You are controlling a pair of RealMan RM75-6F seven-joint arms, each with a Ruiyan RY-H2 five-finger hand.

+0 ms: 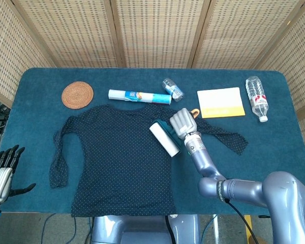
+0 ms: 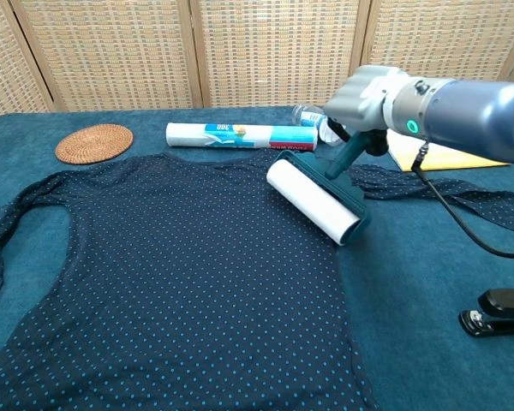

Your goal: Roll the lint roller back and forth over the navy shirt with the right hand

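Right hand [image 2: 373,96] clamped on teal handle of lint roller [image 2: 315,201]; roller rests on navy shirt [image 2: 180,274] near right edge; light, rigid tool, best held at handle; shirt soft, may bunch; left hand [image 1: 2,170] idle, fingers apart.

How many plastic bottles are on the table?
2: a large bottle lies at the far right, beside the yellow pad; a small bottle lies at the back centre, next to the wrapped roll.
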